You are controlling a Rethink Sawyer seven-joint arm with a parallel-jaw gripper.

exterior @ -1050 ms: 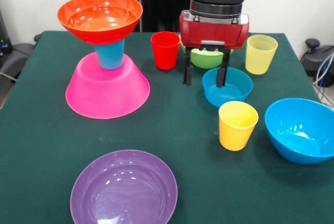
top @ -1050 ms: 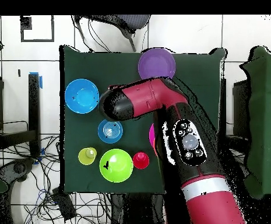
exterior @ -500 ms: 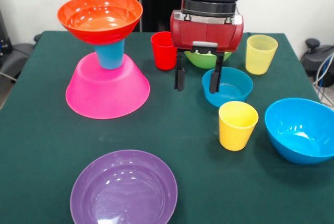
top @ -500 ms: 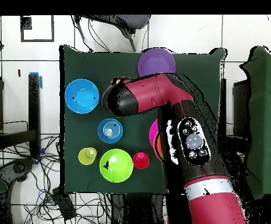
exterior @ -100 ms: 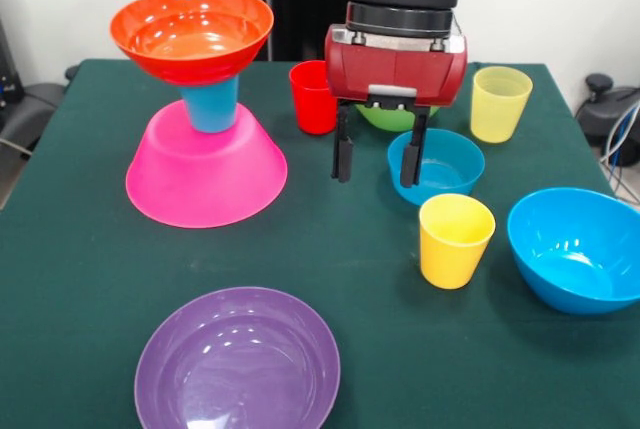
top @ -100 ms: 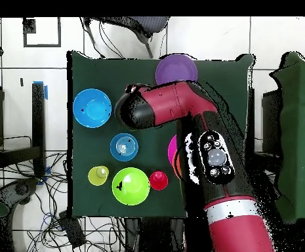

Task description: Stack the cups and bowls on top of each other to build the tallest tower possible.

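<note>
Three pieces make up the tower (exterior @ -100 ms: 200, 109) at the far left of the green bench (exterior @ -100 ms: 80, 279): the big pink bowl (exterior @ -100 ms: 205, 174) turned upside down as base, a blue cup (exterior @ -100 ms: 211, 104) on its flat bottom, and the orange bowl (exterior @ -100 ms: 192, 34) sitting mouth-up on that cup. Near the front edge, right of the tower's line, the purple bowl (exterior @ -100 ms: 238, 361) lies mouth-up and empty. Farther back, the red cup (exterior @ -100 ms: 314, 96) stands upright just left of the arm's red head. The tool (exterior @ -100 ms: 377, 158) hangs above the bench with its two black fingers (exterior @ -100 ms: 343, 149) spread apart and nothing between them; the left finger is over bare cloth, the right one in front of the small blue bowl's (exterior @ -100 ms: 440, 167) left rim. Behind the head the green bowl (exterior @ -100 ms: 400, 115) peeks out. Just near of the small blue bowl stands the opaque yellow cup (exterior @ -100 ms: 455, 240), upright. The pale yellow cup (exterior @ -100 ms: 500, 102) stands at the far right, beyond the small blue bowl. The larger blue bowl (exterior @ -100 ms: 578, 247) rests mouth-up at the right edge, beside the opaque yellow cup.
</note>
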